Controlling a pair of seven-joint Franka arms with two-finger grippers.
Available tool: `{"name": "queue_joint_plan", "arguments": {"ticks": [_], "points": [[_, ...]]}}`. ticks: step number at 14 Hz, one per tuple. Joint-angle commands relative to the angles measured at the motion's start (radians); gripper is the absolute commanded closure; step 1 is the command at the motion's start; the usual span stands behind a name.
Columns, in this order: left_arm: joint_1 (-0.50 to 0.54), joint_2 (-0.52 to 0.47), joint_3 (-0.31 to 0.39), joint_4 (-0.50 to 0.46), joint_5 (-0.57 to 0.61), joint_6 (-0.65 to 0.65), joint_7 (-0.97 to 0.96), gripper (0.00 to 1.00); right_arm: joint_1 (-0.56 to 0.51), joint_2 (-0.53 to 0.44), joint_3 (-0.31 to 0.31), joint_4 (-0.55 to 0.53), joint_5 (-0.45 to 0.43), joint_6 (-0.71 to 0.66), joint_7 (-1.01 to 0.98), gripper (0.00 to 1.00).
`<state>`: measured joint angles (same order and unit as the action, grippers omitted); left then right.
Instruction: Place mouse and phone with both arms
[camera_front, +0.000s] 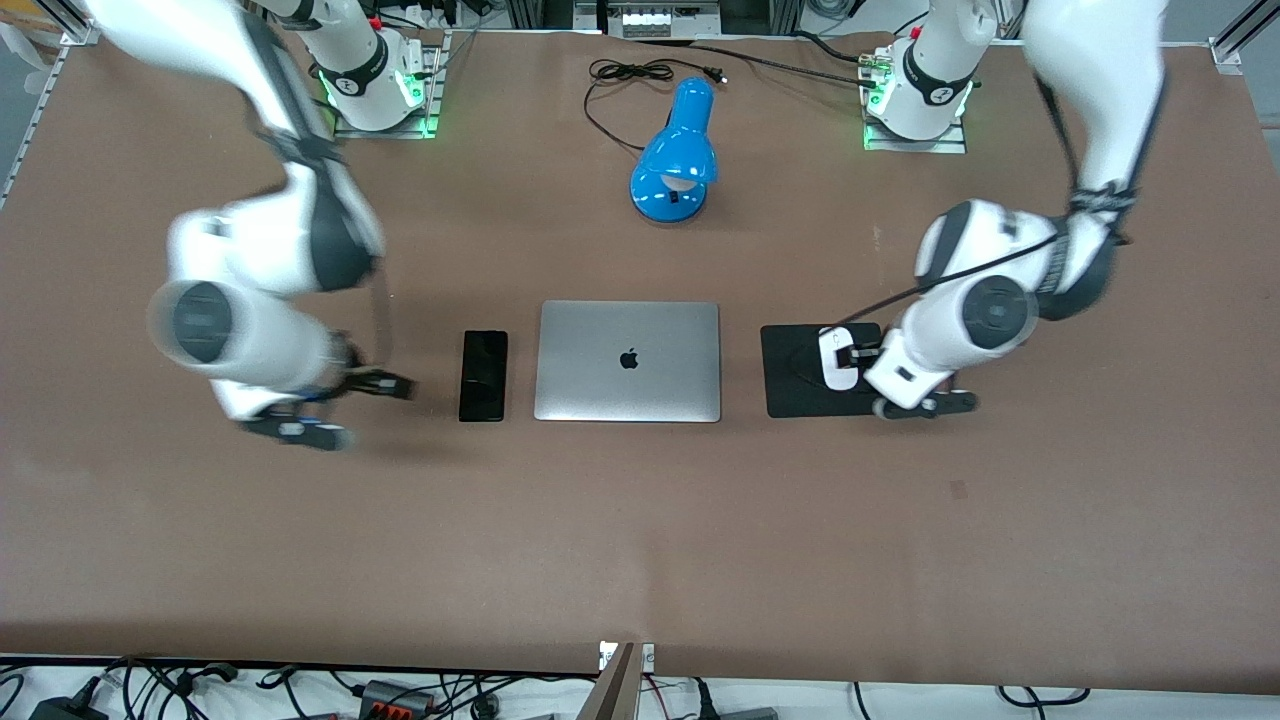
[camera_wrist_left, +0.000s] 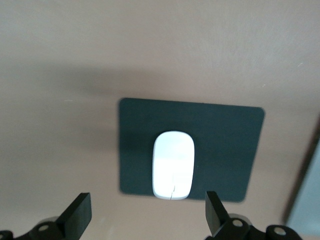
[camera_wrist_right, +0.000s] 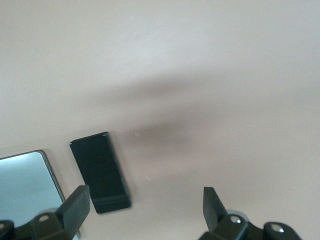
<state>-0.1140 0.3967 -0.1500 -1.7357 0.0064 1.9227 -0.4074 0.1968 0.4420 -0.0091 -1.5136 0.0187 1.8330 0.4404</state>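
Front camera high, facing arm bases; wrist cameras look down (shared: mouse (camera_wrist_left: 173, 172), phone (camera_wrist_right: 100, 172)).

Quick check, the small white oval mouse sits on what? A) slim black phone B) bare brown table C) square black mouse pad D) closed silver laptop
C: the small white oval mouse lies on the square black mouse pad, with the open left hand above it.

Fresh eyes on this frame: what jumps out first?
The silver laptop lies shut mid-table, with the bright blue lamp farther from the front camera. The phone lies beside the laptop toward the right arm's end; the mouse sits on the black mouse pad toward the left arm's end. The left gripper hangs open over the mouse pad; the right gripper is open beside the phone.
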Motion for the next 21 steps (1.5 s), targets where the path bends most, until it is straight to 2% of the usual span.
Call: {"name": "queue_joint_plan", "arguments": {"ticks": [1, 3, 4, 6, 8, 9, 10, 12, 13, 14, 16, 18, 19, 21], "points": [[0.049, 0.027, 0.000, 0.188, 0.018, -0.152, 0.001, 0.00, -0.100, -0.035, 0.015, 0.081, 0.015, -0.121, -0.113, 0.00], [0.080, 0.010, 0.000, 0.264, 0.018, -0.195, 0.091, 0.00, -0.180, -0.103, 0.015, 0.084, 0.047, -0.193, -0.213, 0.00], [0.100, 0.001, 0.000, 0.315, 0.017, -0.259, 0.163, 0.00, -0.215, -0.133, 0.011, 0.085, 0.088, -0.225, -0.238, 0.00], [0.146, -0.002, -0.002, 0.449, 0.003, -0.362, 0.188, 0.00, -0.287, -0.178, 0.009, 0.117, 0.098, -0.305, -0.287, 0.00], [0.189, -0.001, -0.005, 0.586, 0.018, -0.468, 0.194, 0.00, -0.351, -0.169, 0.014, 0.211, 0.096, -0.398, -0.371, 0.00], [0.191, -0.010, 0.000, 0.585, 0.018, -0.505, 0.197, 0.00, -0.370, -0.166, 0.014, 0.234, 0.093, -0.414, -0.405, 0.00], [0.186, -0.038, 0.001, 0.576, 0.033, -0.557, 0.202, 0.00, -0.384, -0.166, 0.015, 0.236, 0.089, -0.408, -0.423, 0.00], [0.183, -0.195, 0.001, 0.417, 0.035, -0.559, 0.243, 0.00, -0.404, -0.192, 0.012, 0.220, 0.078, -0.396, -0.434, 0.00], [0.182, -0.291, 0.013, 0.301, 0.023, -0.530, 0.268, 0.00, -0.405, -0.209, 0.012, 0.201, 0.049, -0.393, -0.434, 0.00], [0.175, -0.385, 0.032, 0.183, -0.015, -0.446, 0.272, 0.00, -0.398, -0.229, 0.014, 0.190, 0.006, -0.394, -0.434, 0.00], [0.155, -0.470, 0.056, 0.046, -0.034, -0.326, 0.272, 0.00, -0.323, -0.305, 0.017, 0.108, -0.084, -0.347, -0.416, 0.00], [0.099, -0.478, 0.113, 0.036, -0.023, -0.323, 0.333, 0.00, -0.315, -0.443, 0.018, -0.111, -0.091, -0.174, -0.414, 0.00], [0.099, -0.475, 0.115, 0.042, -0.023, -0.323, 0.384, 0.00, -0.316, -0.488, 0.018, -0.179, -0.085, -0.116, -0.414, 0.00], [0.100, -0.472, 0.110, 0.045, -0.023, -0.346, 0.380, 0.00, -0.326, -0.493, 0.018, -0.172, -0.085, -0.115, -0.416, 0.00]]}}
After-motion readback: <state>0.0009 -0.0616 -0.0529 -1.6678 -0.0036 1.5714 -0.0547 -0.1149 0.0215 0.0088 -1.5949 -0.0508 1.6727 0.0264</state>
